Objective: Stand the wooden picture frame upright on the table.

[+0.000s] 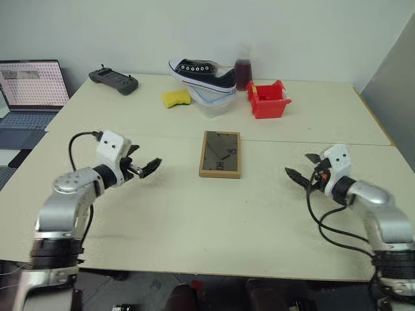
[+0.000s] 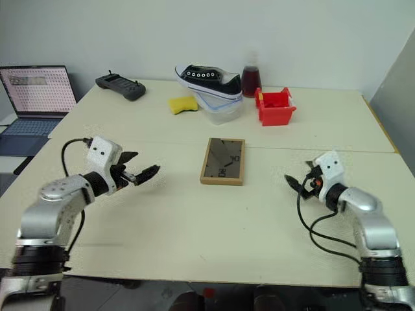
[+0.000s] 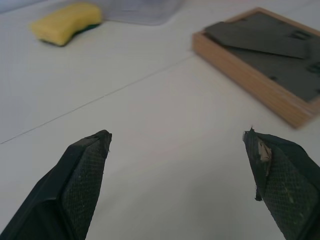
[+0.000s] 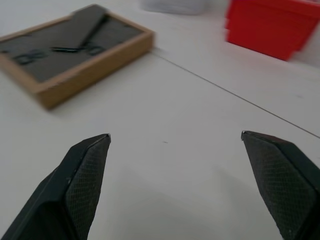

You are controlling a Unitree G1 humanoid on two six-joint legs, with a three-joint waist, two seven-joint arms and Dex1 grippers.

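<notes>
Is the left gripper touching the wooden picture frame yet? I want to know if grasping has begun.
Apart. In the left eye view, bare table separates the left gripper from the wooden picture frame.

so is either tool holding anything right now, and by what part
Nothing is held. The left tool and right tool are both open and hang above the table, apart from the wooden picture frame, which lies flat between them.

cream table (image 1: pixel 162 214), wooden picture frame (image 1: pixel 220 153) flat
</notes>
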